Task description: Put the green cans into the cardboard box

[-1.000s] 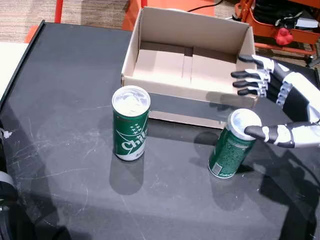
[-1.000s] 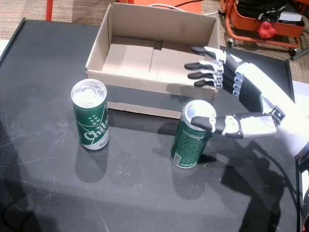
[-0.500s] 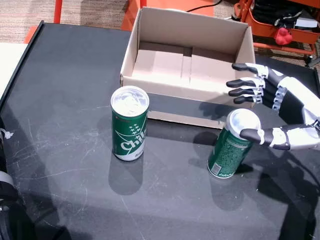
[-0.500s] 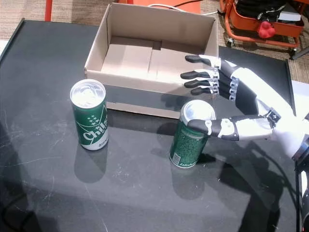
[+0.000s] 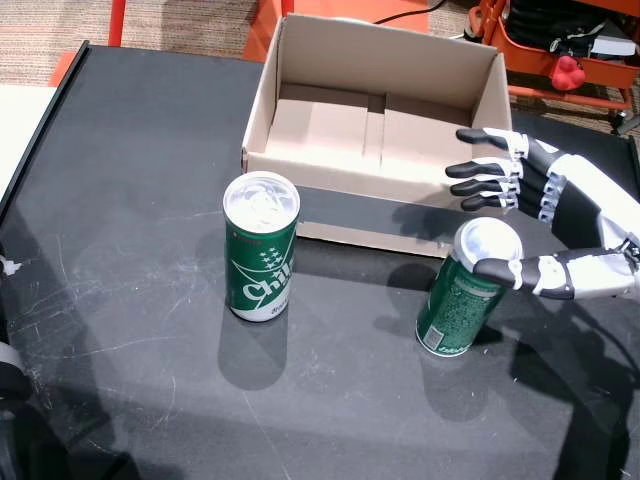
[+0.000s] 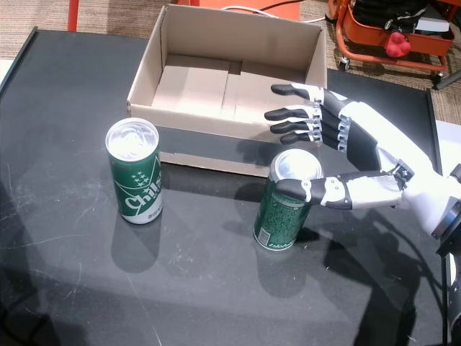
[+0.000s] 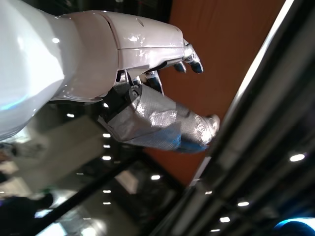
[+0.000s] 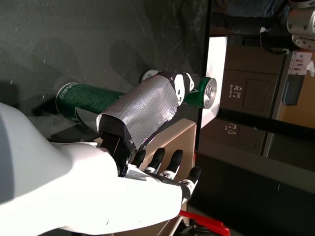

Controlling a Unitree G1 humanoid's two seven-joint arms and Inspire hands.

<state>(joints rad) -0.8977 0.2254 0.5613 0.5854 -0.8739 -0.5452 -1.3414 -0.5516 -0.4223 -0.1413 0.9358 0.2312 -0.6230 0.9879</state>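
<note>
1. Right robot hand (image 6: pixel 338 155) is spread open, thumb tip on the rim of the upright green can (image 6: pixel 283 210) (nothing gripped).
2. Second green can (image 5: pixel 260 247) stands upright on the desk (image 5: pixel 130 200), before the empty cardboard box (image 5: pixel 300 172).
3. Left robot hand (image 7: pixel 157 98): fingers curled, state unclear.

Box (image 5: pixel 300 170) front wall stands btwn both cans (image 5: pixel 260 245) (image 5: pixel 462 290) & its open, empty interior; table (image 5: pixel 130 150) left bare.
</note>
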